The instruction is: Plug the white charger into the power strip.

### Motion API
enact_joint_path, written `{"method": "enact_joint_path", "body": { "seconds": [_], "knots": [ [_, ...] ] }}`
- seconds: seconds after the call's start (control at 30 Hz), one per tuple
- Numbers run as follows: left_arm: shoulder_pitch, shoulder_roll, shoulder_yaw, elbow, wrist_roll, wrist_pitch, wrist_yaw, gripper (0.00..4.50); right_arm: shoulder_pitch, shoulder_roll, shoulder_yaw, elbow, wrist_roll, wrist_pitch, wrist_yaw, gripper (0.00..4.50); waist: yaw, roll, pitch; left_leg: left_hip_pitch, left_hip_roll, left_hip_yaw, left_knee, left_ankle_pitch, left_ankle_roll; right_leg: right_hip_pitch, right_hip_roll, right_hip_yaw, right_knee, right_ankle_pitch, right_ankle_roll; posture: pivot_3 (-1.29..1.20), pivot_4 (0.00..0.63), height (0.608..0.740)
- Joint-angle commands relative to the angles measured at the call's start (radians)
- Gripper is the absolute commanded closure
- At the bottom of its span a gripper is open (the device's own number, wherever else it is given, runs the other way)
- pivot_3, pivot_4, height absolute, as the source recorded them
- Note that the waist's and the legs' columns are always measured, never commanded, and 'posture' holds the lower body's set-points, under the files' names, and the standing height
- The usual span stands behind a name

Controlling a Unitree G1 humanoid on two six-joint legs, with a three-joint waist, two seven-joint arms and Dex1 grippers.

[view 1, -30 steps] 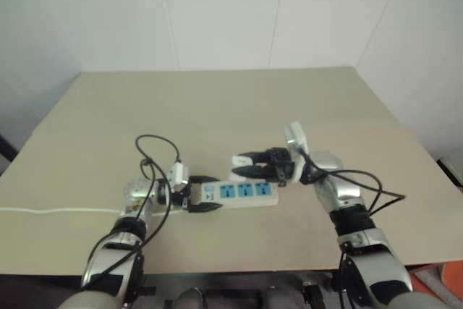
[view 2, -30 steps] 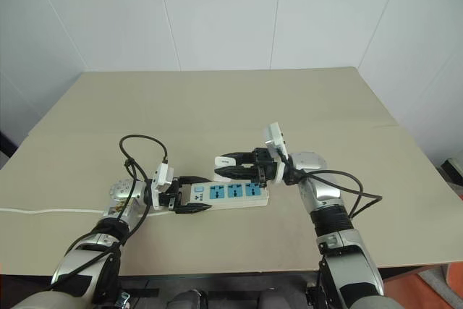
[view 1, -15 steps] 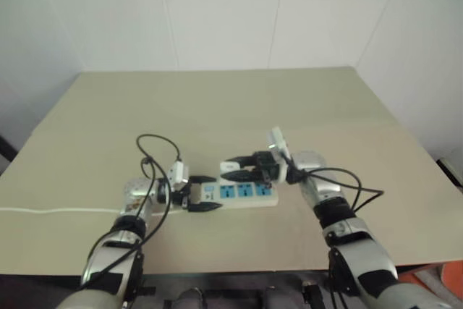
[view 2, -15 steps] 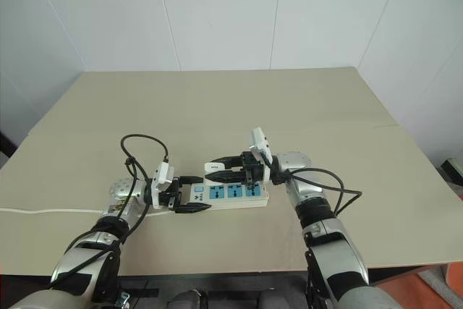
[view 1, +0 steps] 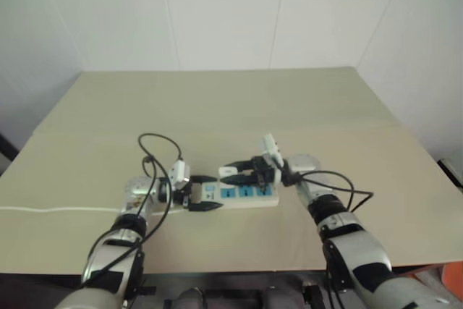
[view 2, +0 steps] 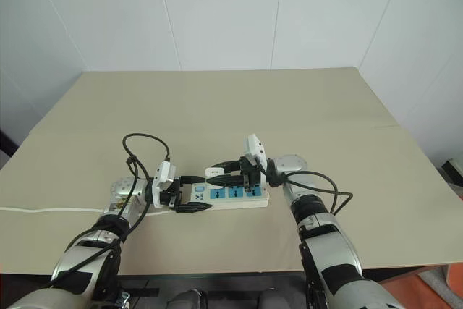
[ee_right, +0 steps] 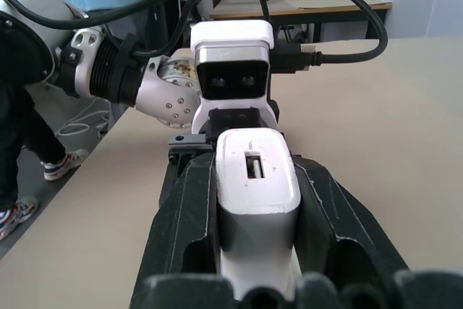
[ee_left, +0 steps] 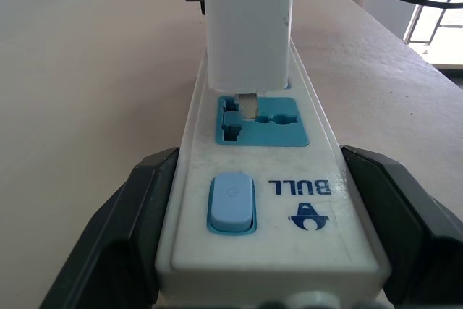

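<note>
White charger point(ee_left: 249, 27), clamped in our right gripper point(ee_right: 257, 251), sits with its prongs just entering the power strip's point(ee_left: 268, 200) first blue outlet point(ee_left: 260, 121) while our left gripper point(view 1: 205, 193) clamps the strip's switch end; full insertion remains.

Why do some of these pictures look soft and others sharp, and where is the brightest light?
Left eye view: hazy and soft, the power strip lacks crisp edges. Right eye view: clearer, evenly lit. Left wrist view: the white charger is bright and nearly featureless, with glare from the window at the far right. Right wrist view: the charger's top is sharp, the nearest black fingers blur.
</note>
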Motion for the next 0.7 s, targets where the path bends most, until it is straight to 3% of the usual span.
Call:
{"method": "enact_joint_path", "body": {
  "seconds": [0.03,0.7],
  "knots": [
    [0.019,0.005,-0.017,0.008,0.024,0.011,0.011,1.22,-0.027,0.002,-0.021,0.004,-0.002,-0.041,-0.001,3.38,0.0,0.0,0.0,0.0,0.0,0.0,0.0,0.0,0.0,0.0,0.0,0.0,0.0,0.0,0.0,0.0,0.15,0.74],
    [-0.002,0.004,-0.019,0.034,0.028,0.007,0.011,1.22,-0.021,-0.016,-0.009,0.057,-0.064,-0.097,-0.03,3.38,0.0,0.0,0.0,0.001,0.0,0.0,0.0,0.0,0.0,0.001,0.0,0.0,0.0,0.0,0.0,0.0,0.15,0.74]
  ]
}}
